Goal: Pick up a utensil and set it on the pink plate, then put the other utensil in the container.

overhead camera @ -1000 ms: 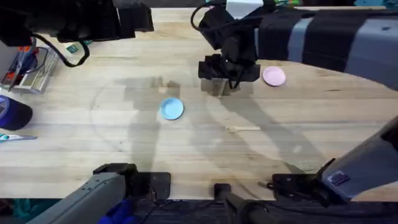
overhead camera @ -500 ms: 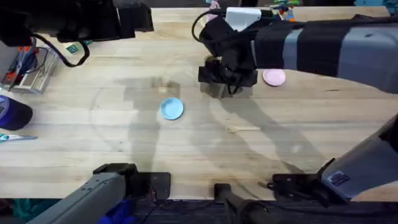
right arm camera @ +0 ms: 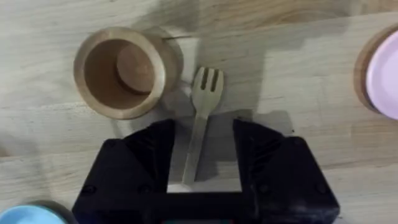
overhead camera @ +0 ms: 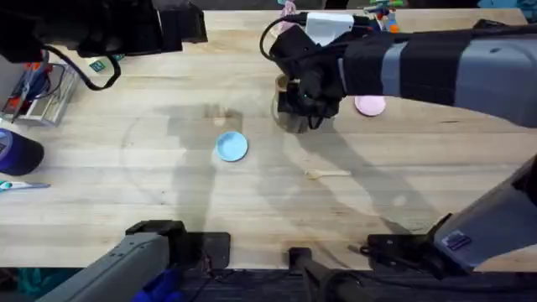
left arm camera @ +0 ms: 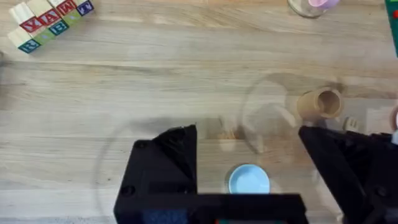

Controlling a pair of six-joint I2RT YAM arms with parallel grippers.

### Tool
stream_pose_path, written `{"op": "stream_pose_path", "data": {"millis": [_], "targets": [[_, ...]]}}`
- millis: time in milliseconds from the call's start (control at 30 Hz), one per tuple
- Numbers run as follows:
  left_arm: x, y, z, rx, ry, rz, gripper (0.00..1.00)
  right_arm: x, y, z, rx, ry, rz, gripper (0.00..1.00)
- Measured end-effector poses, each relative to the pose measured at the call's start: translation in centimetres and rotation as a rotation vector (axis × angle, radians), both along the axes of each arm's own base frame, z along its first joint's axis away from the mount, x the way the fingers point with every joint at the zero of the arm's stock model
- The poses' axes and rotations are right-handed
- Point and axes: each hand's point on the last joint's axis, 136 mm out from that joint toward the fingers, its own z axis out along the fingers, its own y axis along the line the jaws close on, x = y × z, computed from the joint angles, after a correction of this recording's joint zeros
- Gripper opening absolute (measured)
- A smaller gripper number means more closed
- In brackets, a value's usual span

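The fork (right arm camera: 205,93) lies flat on the table beside the wooden container (right arm camera: 121,71), which stands upright and empty. My right gripper (right arm camera: 204,130) is open, low over the fork, with one finger on each side of its handle. In the overhead view the right gripper (overhead camera: 302,102) covers the fork, between the container (overhead camera: 282,82) and the pink plate (overhead camera: 369,105). The pink plate (right arm camera: 384,74) is bare. The spoon (overhead camera: 329,174) lies alone nearer the table's front. The left arm (overhead camera: 126,29) hangs high at the far left.
A light-blue plate (overhead camera: 232,147) sits left of centre. Lettered blocks (left arm camera: 50,22) and a round base with a pink figure (left arm camera: 311,5) stand toward the back. A clutter box (overhead camera: 33,92) and scissors (overhead camera: 21,185) lie at the left edge.
My right gripper has turned and come down over the fork, uncovering the container beside it. The left arm, plates and spoon have not moved.
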Motion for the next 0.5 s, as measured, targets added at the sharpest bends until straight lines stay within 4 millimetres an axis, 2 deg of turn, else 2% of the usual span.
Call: {"op": "stream_pose_path", "data": {"millis": [100,267,500], "targets": [[0.0,0.0,0.01,0.0,0.0,0.0,0.993,0.01,-0.04,0.01,-0.001,-0.001,-0.002,0.485],[0.0,0.0,0.0,0.0,0.0,0.0,0.993,0.04,-0.35,0.01,-0.016,-0.004,-0.007,0.239],[0.0,0.0,0.0,0.0,0.0,0.0,0.993,0.12,-0.54,0.17,-0.021,-0.011,-0.011,0.042]]}}
